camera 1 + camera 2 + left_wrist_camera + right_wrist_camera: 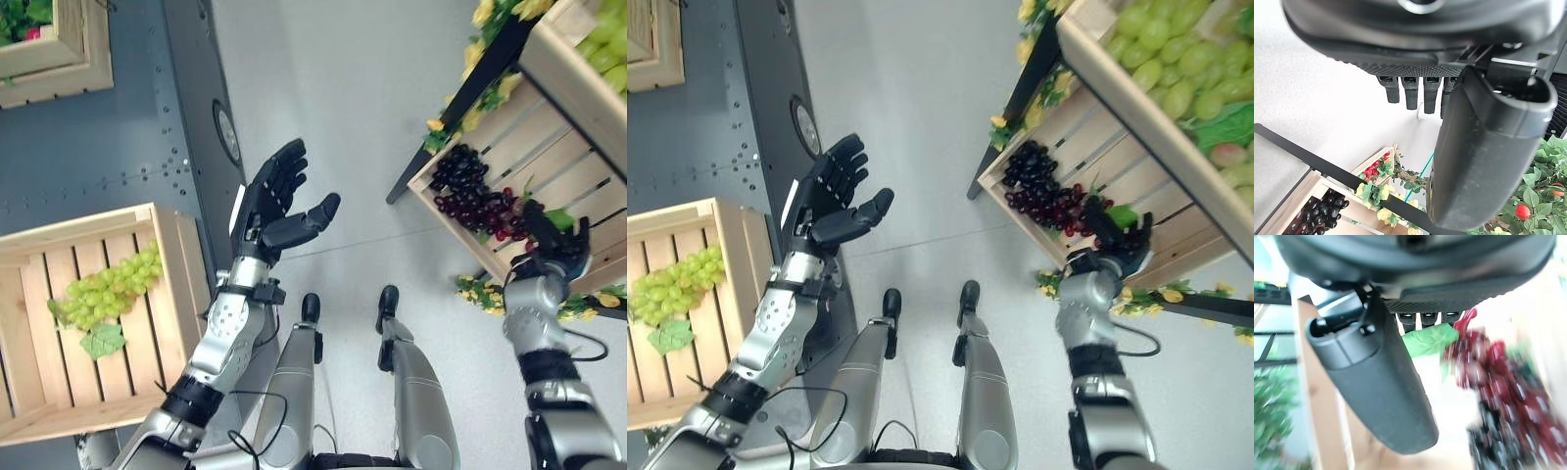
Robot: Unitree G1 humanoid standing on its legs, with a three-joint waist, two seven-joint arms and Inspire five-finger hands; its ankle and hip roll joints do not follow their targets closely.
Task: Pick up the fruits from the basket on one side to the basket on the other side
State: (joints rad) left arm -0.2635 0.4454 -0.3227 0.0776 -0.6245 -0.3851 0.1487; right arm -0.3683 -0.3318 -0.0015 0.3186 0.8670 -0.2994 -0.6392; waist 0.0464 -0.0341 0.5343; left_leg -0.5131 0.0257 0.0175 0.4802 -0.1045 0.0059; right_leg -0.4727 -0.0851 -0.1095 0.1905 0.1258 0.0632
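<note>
A bunch of dark red grapes [470, 191] with a green leaf [1430, 340] lies in the slatted wooden crate [549, 162] on the right. My right hand [556, 250] is at that crate's near edge, right beside the bunch, with its fingers straight and nothing in them; the grapes [1498, 382] show just past the fingers. On the left stands another wooden crate [186, 255] holding a bunch of green grapes [108, 284] and a leaf. My left hand [274, 201] is raised between the two crates, open and empty.
Above the right crate sits a higher crate [1097, 59] with green grapes [1161, 44] on a black rack [460, 108] trimmed with yellow flowers [480, 54]. A further wooden crate [49, 49] stands at the far left. Grey floor lies between the crates.
</note>
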